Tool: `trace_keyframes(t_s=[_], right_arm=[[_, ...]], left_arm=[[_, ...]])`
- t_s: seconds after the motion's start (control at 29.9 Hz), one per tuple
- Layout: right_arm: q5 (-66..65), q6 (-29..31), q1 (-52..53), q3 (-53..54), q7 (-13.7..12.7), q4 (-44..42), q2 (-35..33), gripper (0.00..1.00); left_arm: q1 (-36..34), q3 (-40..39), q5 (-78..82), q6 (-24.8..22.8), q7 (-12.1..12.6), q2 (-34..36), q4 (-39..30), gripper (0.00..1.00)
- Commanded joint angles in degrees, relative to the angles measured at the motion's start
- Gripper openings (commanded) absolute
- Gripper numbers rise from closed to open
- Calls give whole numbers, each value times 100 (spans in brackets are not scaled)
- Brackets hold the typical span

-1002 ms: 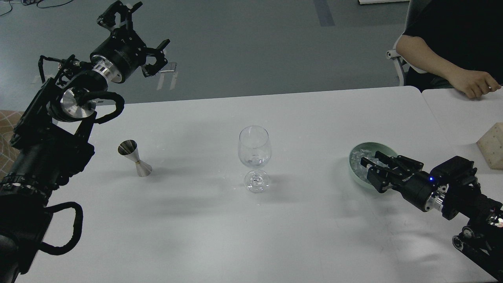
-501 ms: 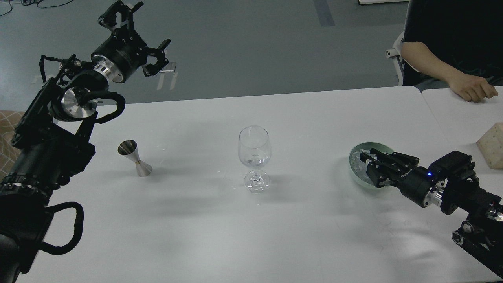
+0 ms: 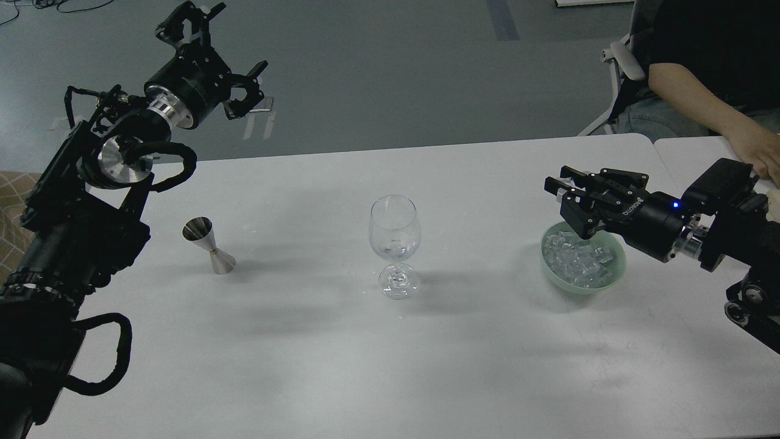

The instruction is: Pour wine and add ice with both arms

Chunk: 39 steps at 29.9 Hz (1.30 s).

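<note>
On the white table (image 3: 341, 366), the wine glass (image 3: 394, 244) lies at nine o'clock from the right gripper (image 3: 563, 192); whether it holds ice (image 3: 579, 259) cannot be told. The left gripper (image 3: 228, 61), fingers apart, hangs farther off.

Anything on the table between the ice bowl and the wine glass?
Nothing visible. The table between the green bowl of ice and the wine glass is bare; the jigger stands beyond the glass.

Your right gripper (image 3: 563, 186) hangs above the far rim of the pale green bowl (image 3: 616, 271), which holds a heap of ice (image 3: 577, 257); a cube sits between its fingers. Your left gripper (image 3: 222, 61) is raised beyond the table (image 3: 317, 353), fingers spread. The wine glass (image 3: 395, 244) stands upright mid-table, a steel jigger (image 3: 210, 246) to its left.
</note>
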Motion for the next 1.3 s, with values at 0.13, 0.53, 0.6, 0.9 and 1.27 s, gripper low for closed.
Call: trace_keyframes(t_s=[0.13,0.53,0.6,0.9,1.27], right_arm=[[-100,835,1240,-151,-222,227,661,15],[-759,1407,1812,-564,-311,200,1963,15],[-786,1521,1874,-573,-311,200,2034,15],[-760,1925,2024,-582,-302,288,2078,15],[-751,2471,1988,-714,-249,455,2078,15]], left_arm=[[-8,1,1,1,9,-4,0,98],[-26,1,1,1,18,14,0,98],[-26,1,1,1,18,23,0,98],[-26,1,-8,-8,18,-4,0,98],[-17,-8,-26,-17,9,-21,0,98]])
